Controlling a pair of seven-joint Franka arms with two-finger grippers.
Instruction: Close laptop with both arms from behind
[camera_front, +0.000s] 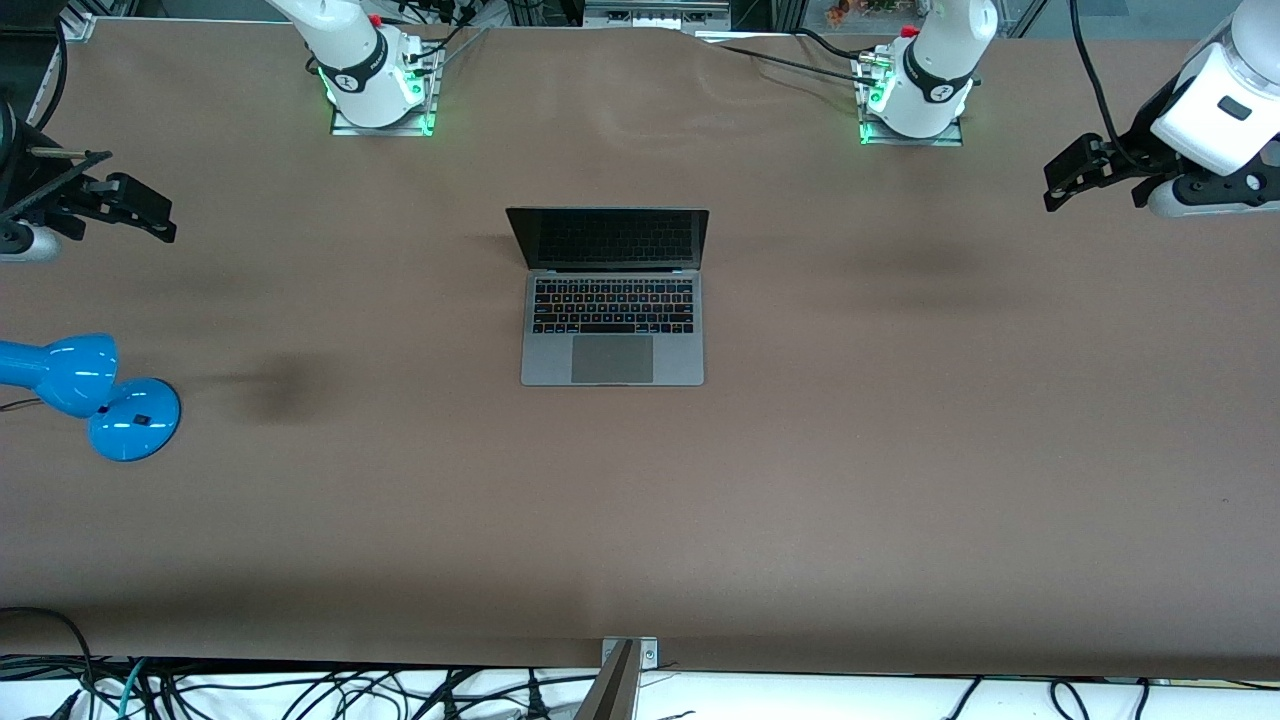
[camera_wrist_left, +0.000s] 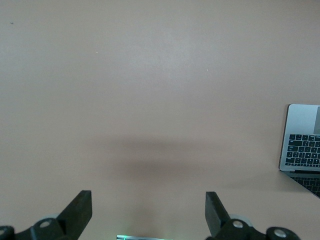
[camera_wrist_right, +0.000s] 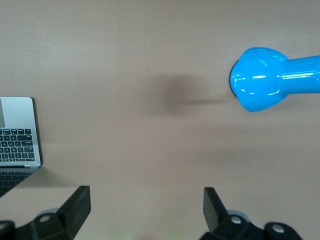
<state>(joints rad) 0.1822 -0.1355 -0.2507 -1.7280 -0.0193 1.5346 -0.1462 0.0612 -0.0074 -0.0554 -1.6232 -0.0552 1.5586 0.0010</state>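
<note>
The laptop (camera_front: 612, 300) sat open in the middle of the table (camera_front: 900, 450), its dark screen upright at the edge nearer the arms' bases and its trackpad toward the front camera. Nothing touched it.

The left gripper (camera_front: 1070, 175) hung in the air over the left arm's end of the table, well apart from the laptop. Its fingers (camera_wrist_left: 80, 207) were spread wide with nothing between them — only bare tabletop showed in the left wrist view, with a corner of the laptop (camera_wrist_left: 302, 142) at the frame's edge.

The right gripper (camera_front: 135, 215) hung over the right arm's end of the table, also well apart from the laptop. Its fingers (camera_wrist_right: 77, 205) stood wide open and empty too. The right wrist view showed the tabletop below it, with part of the laptop's keyboard (camera_wrist_right: 17, 137) at one edge and the lamp (camera_wrist_right: 270, 80) at the other.

That blue lamp (camera_front: 90, 395) stood at the right arm's end of the table, nearer the front camera than the right gripper — its round base on the table and its head just beside the base.

Both arms waited, one toward each end of the table, with the laptop between them.
</note>
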